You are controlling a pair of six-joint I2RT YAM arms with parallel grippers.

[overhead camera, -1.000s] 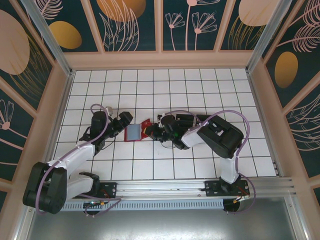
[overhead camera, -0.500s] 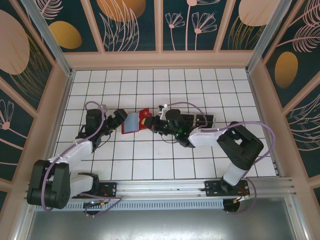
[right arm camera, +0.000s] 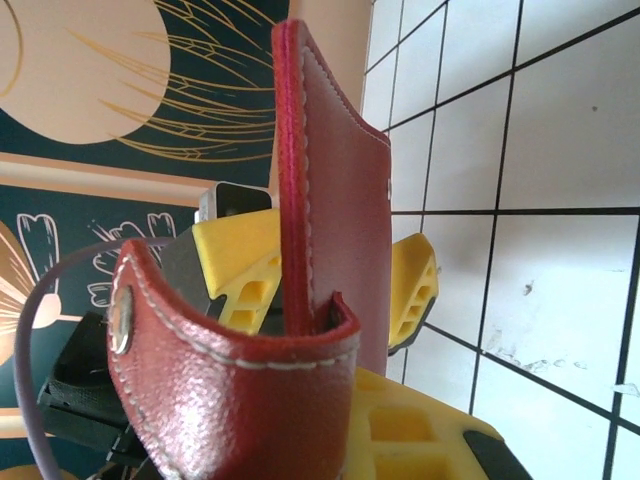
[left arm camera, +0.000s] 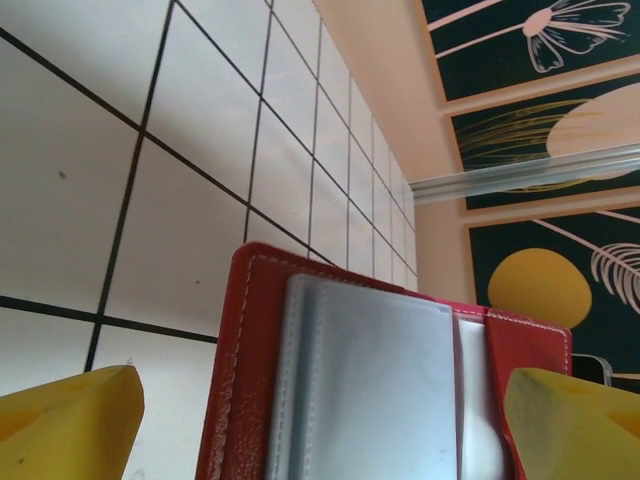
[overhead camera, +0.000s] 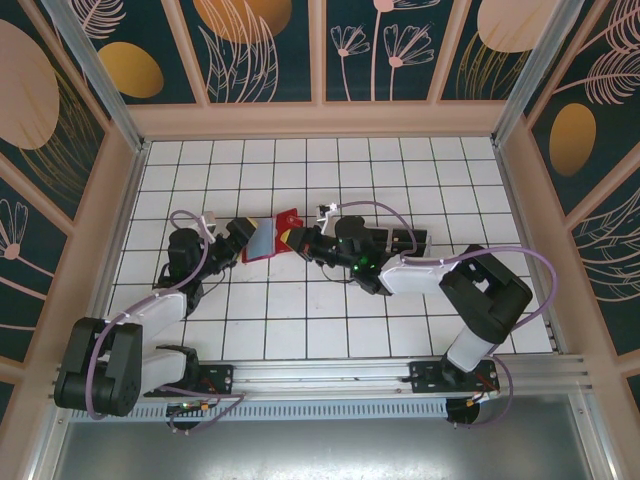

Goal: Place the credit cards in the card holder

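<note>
Item: red card holder (overhead camera: pixel 268 243) | location: above mid tiled table (overhead camera: pixel 300 320), held open between the arms | right gripper (overhead camera: pixel 298 241): clenched on the upright flap (right arm camera: pixel 335 210), likely keeping the holder spread | left gripper (overhead camera: pixel 244 235): jaws released, straddling the clear sleeve (left arm camera: pixel 370 380), grasping nothing | sleeve looks empty.

top view looks down from behind; both wrist views face the card holder (left arm camera: pixel 370 390) closely

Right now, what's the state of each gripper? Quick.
Left gripper: open, straddling the card holder.
Right gripper: shut on the card holder's flap.
</note>
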